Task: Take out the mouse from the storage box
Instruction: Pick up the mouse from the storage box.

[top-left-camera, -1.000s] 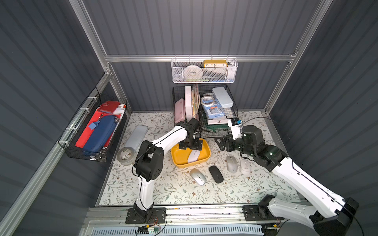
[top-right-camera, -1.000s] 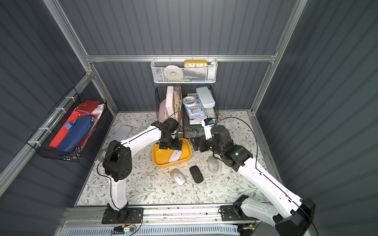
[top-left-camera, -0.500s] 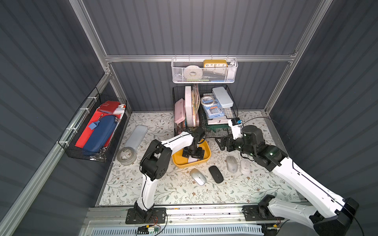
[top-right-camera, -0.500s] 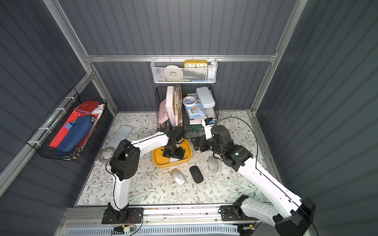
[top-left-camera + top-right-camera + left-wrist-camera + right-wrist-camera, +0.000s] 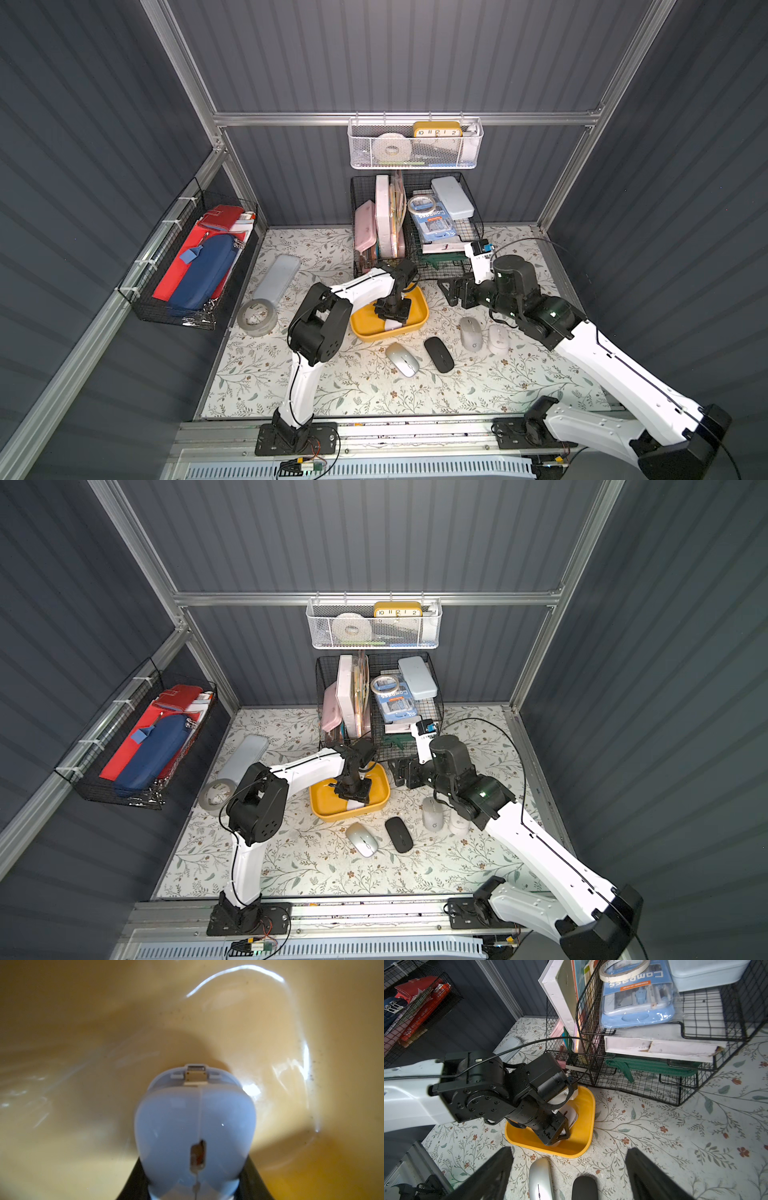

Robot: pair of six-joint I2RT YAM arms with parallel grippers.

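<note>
Low in the left wrist frame, the pale grey plastic mouse (image 5: 195,1122) is held pinched by the left gripper (image 5: 392,319) inside the shallow mustard-yellow plastic storage box (image 5: 366,329), so a lift clear of its rim is called for.
</note>
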